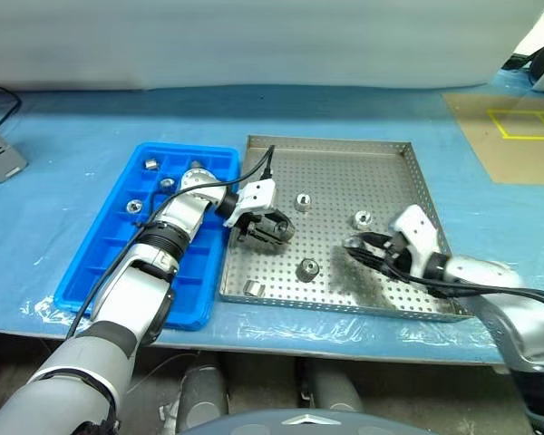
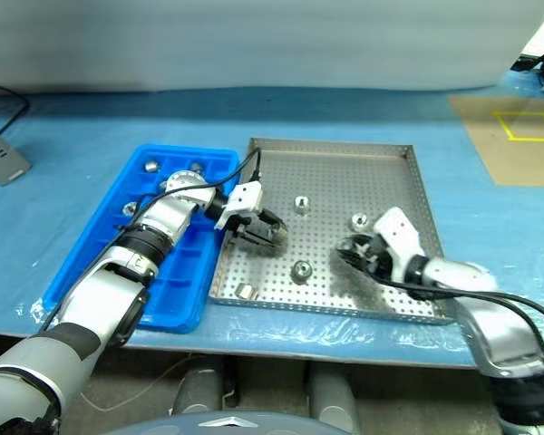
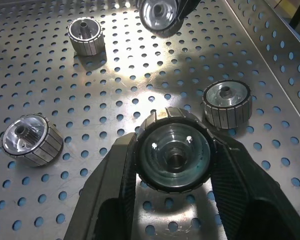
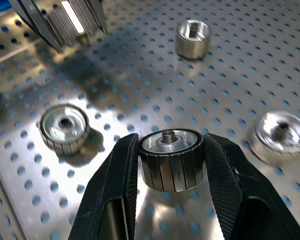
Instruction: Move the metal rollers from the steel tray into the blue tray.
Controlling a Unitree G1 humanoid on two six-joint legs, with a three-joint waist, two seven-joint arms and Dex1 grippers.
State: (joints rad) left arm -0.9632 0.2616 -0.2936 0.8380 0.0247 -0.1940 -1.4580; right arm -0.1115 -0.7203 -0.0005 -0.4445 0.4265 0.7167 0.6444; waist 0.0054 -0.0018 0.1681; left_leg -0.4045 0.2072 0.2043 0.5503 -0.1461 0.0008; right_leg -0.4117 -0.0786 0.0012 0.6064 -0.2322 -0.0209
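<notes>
While both our arms reach over the steel tray [image 1: 417,172], each already has a metal roller clamped between its jaws. Our left gripper [image 1: 270,228] is closed on a roller [image 3: 174,156] near the tray's left rim, just beside the blue tray [image 1: 104,263]. Our right gripper [image 1: 370,246] is closed on another roller [image 4: 172,160] toward the near right of the tray. Four loose rollers [image 1: 307,268] lie scattered on the perforated floor, and a few [image 1: 150,164] sit in the blue tray's far compartments. We judge these parts to be rigid, dense for their size and smooth enough to slip or roll. Gripping across the ribbed outer wall, as now, looks safest, with the release made low into a compartment.
</notes>
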